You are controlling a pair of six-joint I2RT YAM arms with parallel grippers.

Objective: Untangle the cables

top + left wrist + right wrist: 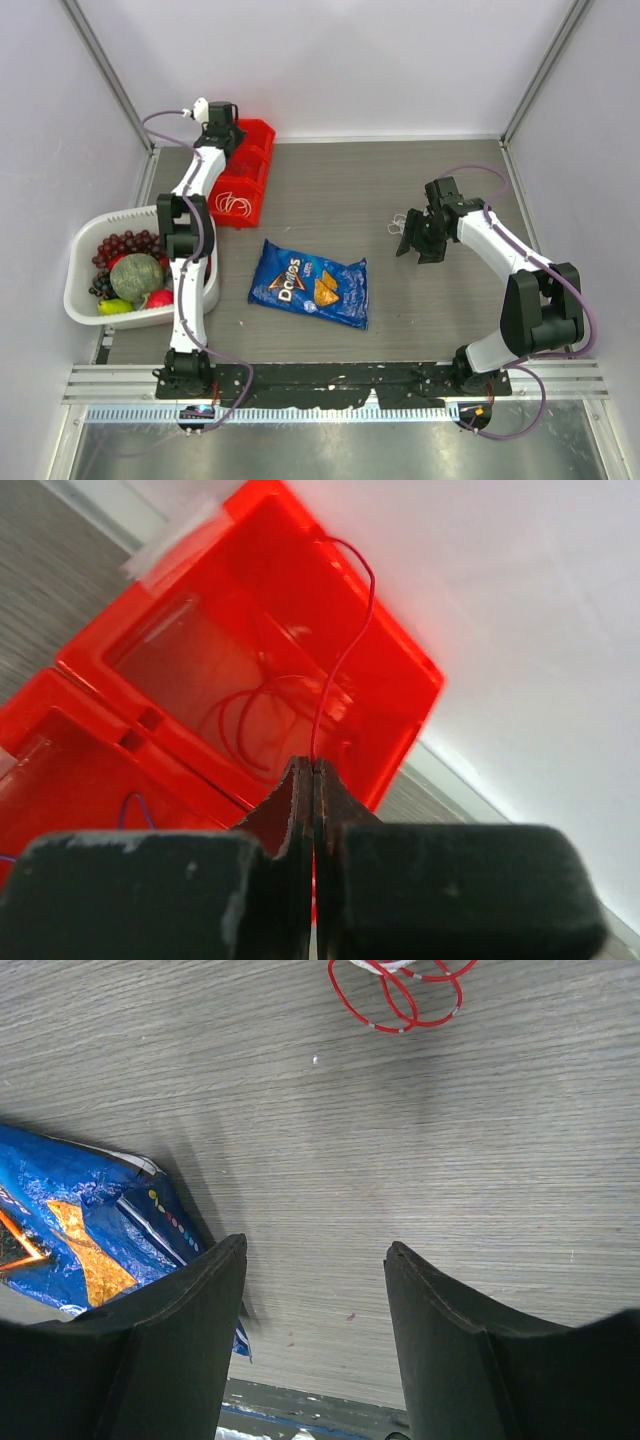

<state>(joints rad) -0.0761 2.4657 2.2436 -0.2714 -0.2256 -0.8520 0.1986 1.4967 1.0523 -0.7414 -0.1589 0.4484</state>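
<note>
My left gripper (315, 767) is shut on a thin red cable (345, 650) that rises from its fingertips and curves over the open red bin (90, 650). More red cable loops (255, 715) lie inside that bin, and a bluish cord (135, 805) shows in its near compartment. From above, the left gripper (216, 122) hangs over the bin (262, 150), with pale loops (235, 205) in its front part. My right gripper (315, 1250) is open above bare table. Red-and-white cable loops (400, 995) lie beyond it, partly cut off, and they show beside the right gripper (410, 238) as a small pale bundle (398, 221).
A blue chip bag (310, 283) lies flat mid-table; its corner (85, 1230) sits just left of my right fingers. A white basket (80, 262) with grapes and other fruit stands at the left edge. Walls close the table at the back and sides.
</note>
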